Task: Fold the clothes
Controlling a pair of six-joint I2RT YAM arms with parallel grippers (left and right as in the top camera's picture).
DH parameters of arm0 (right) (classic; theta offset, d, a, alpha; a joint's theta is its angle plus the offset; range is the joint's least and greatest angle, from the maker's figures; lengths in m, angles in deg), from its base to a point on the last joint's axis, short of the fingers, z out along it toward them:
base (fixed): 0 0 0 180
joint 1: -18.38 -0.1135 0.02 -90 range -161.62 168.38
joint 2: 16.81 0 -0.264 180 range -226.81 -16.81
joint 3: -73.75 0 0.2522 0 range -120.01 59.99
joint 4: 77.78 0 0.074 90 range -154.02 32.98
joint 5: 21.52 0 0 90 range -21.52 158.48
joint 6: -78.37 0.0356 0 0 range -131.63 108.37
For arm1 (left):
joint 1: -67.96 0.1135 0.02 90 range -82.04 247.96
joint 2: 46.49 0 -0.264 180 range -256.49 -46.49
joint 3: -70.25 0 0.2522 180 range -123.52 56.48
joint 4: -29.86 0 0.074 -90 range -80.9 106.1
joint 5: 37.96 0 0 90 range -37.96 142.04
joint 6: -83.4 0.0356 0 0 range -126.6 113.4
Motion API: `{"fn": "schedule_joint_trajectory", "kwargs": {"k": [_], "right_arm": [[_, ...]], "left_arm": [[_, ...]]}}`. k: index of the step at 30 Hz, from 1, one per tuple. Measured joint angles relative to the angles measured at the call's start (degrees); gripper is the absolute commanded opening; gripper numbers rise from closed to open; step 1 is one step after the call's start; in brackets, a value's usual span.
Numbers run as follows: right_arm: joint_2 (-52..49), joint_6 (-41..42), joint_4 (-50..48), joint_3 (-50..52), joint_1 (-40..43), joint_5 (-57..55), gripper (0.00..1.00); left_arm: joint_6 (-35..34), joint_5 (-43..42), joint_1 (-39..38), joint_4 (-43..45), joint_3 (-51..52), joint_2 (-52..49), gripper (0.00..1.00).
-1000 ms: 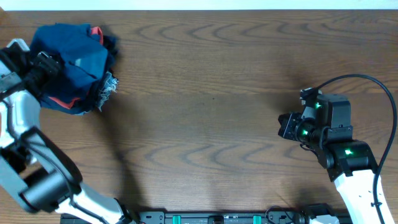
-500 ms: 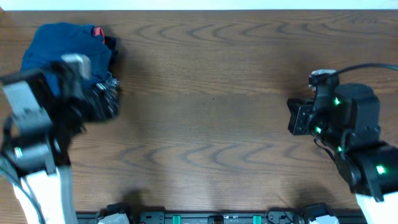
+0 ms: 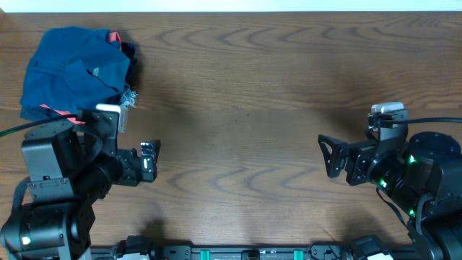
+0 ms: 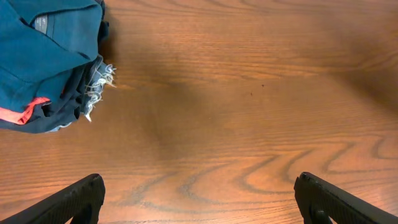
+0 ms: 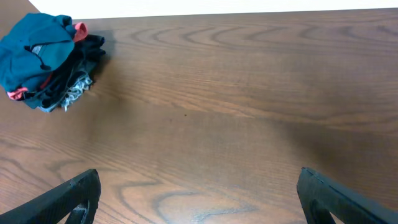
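Note:
The clothes (image 3: 72, 72) are a bunched blue pile with red trim and a frayed denim edge, lying at the table's far left corner. The left wrist view has the pile (image 4: 43, 56) at its upper left, and the right wrist view has the pile (image 5: 43, 62) far off at its upper left. My left gripper (image 3: 150, 162) is open and empty, below and to the right of the pile, apart from it. Its fingers (image 4: 81, 199) stand wide over bare wood. My right gripper (image 3: 326, 157) is open and empty at the right side, its fingers (image 5: 74, 193) wide apart.
The brown wooden table (image 3: 245, 94) stretches between the two arms. Its far edge meets a white strip along the top. The arm bases and a black rail sit at the front edge.
My left arm has let go of the pile, pulled back toward the front and opened. My right gripper went from shut to wide open and rose higher above the table.

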State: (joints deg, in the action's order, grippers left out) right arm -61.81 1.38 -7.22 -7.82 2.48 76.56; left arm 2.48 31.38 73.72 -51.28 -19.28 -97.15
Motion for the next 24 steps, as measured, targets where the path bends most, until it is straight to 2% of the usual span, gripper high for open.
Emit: {"fn": "schedule_joint_trajectory", "kwargs": {"k": [13, 17, 21, 24], "right_arm": [[0.0, -0.3, 6.5, 0.0, 0.0, -0.3, 0.99], [0.0, -3.0, 6.1, 0.0, 0.0, -5.7, 0.99], [2.0, -10.1, -4.2, 2.7, 1.0, -9.4, 0.99], [7.0, -15.5, -13.9, 9.9, 5.2, -8.9, 0.99]], "left_arm": [[0.0, 0.1, 0.0, 0.1, 0.0, -0.2, 0.98], [0.0, 0.1, 0.0, 0.1, 0.0, -0.2, 0.98], [0.0, 0.1, 0.0, 0.1, 0.0, -0.3, 0.98], [0.0, 0.1, 0.0, 0.1, 0.1, -0.2, 0.98]]}}
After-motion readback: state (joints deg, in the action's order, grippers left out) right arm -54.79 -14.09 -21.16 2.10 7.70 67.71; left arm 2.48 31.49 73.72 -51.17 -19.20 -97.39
